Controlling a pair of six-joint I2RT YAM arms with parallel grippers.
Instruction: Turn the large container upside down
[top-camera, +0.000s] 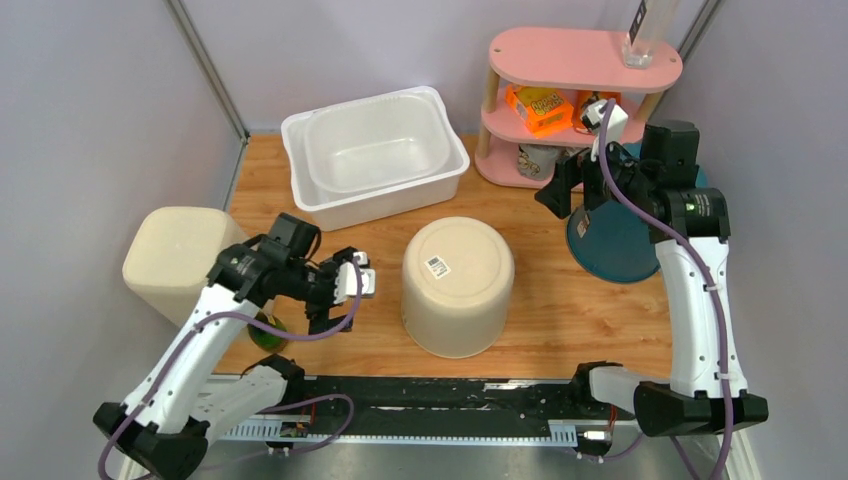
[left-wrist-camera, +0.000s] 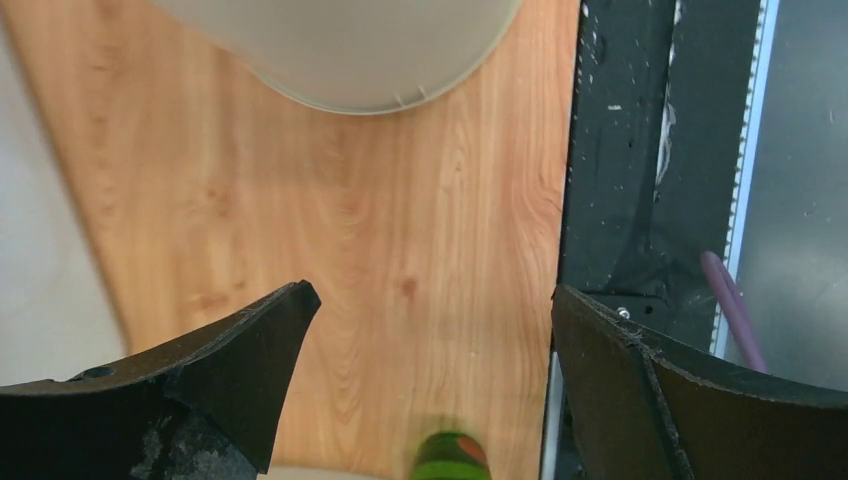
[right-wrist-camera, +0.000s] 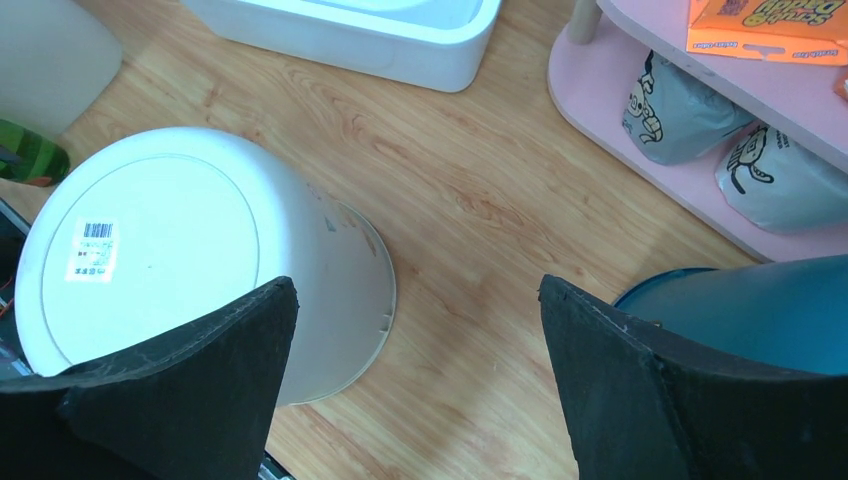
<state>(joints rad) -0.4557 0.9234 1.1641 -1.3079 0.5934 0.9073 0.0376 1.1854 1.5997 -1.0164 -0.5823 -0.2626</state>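
Starting at the left pincer (left-wrist-camera: 430, 300), its two black fingers (left-wrist-camera: 220, 370) stand wide apart and hold nothing. It hangs just left of the large container (top-camera: 458, 285) and does not touch it. The right pincer (right-wrist-camera: 420, 290) is wide open too, with nothing in it, and hangs behind and right of the large container, well apart from it. The large container sits in the middle of the wooden table (top-camera: 560, 315) with its flat bottom up and its wide mouth down on the wood, so its inside is hidden. It is round, smooth and cream, and wider at the rim than at the bottom. A small white sticker (top-camera: 437, 266) with black lines is stuck on the bottom. Left of the large container lies a green round thing (top-camera: 268, 335), half hidden under the left arm, and I cannot tell what it is. Further left stands a cream bin (top-camera: 175, 255) with soft corners. Behind the large container are two smooth white tubs (top-camera: 300, 130), one inside the other. To its right lies a blue round thing (top-camera: 610, 245), partly hidden by the right arm. Behind and right stands a pink shelf (top-camera: 560, 50) with an orange box (top-camera: 538, 108) on it. Wood shows all round the large container, most of it on the right. A black rail (top-camera: 420, 395) runs along the table edge in front of it.
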